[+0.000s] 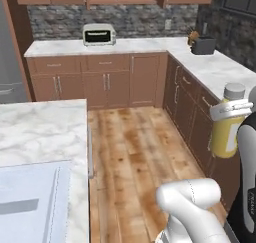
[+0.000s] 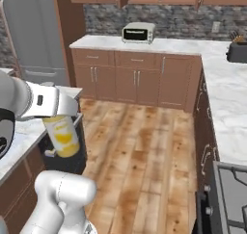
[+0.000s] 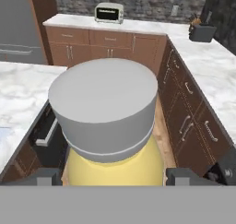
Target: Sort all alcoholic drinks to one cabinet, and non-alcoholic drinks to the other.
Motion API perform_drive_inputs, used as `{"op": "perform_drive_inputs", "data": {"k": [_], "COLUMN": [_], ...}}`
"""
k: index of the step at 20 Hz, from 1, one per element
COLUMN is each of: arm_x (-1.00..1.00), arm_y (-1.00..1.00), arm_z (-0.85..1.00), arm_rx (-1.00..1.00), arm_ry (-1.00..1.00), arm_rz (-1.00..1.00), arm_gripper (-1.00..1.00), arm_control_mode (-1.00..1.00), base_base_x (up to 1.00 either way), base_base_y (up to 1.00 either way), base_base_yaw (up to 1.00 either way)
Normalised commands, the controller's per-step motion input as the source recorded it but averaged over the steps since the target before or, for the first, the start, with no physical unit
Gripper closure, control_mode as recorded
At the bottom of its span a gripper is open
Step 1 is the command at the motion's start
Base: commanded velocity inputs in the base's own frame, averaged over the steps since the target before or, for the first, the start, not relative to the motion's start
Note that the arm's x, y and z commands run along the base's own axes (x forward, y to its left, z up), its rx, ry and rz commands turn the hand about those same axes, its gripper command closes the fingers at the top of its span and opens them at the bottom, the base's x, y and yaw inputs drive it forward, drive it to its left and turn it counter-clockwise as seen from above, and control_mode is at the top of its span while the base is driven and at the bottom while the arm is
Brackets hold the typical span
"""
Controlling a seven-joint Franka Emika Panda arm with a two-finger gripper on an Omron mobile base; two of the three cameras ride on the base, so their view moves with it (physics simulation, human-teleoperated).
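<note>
Base views flanking, sharing toaster oven [image 1: 99, 35].

The light is soft and even everywhere, with almost no shadows. The white counter [image 1: 45, 132] looks bright with no glare. Far things look a little blurry. Edges stay straight, not bent.

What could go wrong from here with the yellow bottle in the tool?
1. The tool grips the yellow bottle just below its whitish cap, with the heavy body hanging beneath; it might slip or swing in transit.
2. The bottle rides in mid-air beside the counter and above the wooden floor; a drop there would likely be unrecoverable.
</note>
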Motion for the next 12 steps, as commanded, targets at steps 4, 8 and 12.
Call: {"op": "perform_drive_inputs", "data": {"k": [4,8,12], "arm_x": [0.00,0.00,0.00], "arm_y": [0.00,0.00,0.00], "arm_z": [0.00,0.00,0.00], "arm_rx": [0.00,0.00,0.00], "arm_ry": [0.00,0.00,0.00], "arm_rz": [0.00,0.00,0.00], "arm_gripper": [1.00,1.00,1.00], "arm_control_mode": [1.00,1.00,1.00], "base_base_x": [1.00,1.00,1.00], "base_base_y": [-0.35,-0.29,-0.26], "base_base_yaw": [0.09,0.05,0.01]}}
